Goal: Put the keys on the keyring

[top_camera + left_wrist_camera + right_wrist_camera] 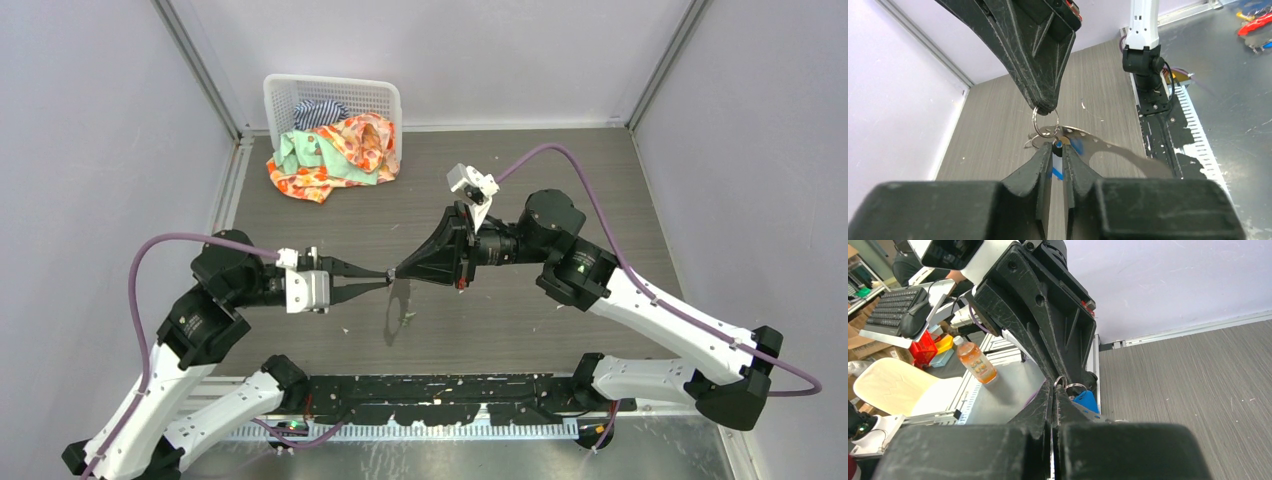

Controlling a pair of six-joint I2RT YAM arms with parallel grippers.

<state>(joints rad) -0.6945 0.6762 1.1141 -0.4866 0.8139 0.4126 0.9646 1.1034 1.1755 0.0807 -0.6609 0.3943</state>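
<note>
- Brightly, evenly lit from overhead.
- Flat grey metal piece hanging right under the left gripper (pixel 387 279).
- Blurred, near-black nearest the lens in both wrist views; sharper farther out.
- Stretched at wrist-view edges.

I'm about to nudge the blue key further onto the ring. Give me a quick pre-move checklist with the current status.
1. Right fingers shut on the small silver wire ring: ok.
2. Left fingers closed on the blue plastic-headed key: ok.
3. Key brought up to the ring: ok, the two meet at the fingertips.
4. Key threaded onto the ring: cannot tell, as the join is too small and partly hidden.
5. Large flat silver loop with holes along it hanging free of both arms: cannot tell.
6. Green plastic-headed key located: likely ok, a small green thing shows below the grippers in the top view.
</note>
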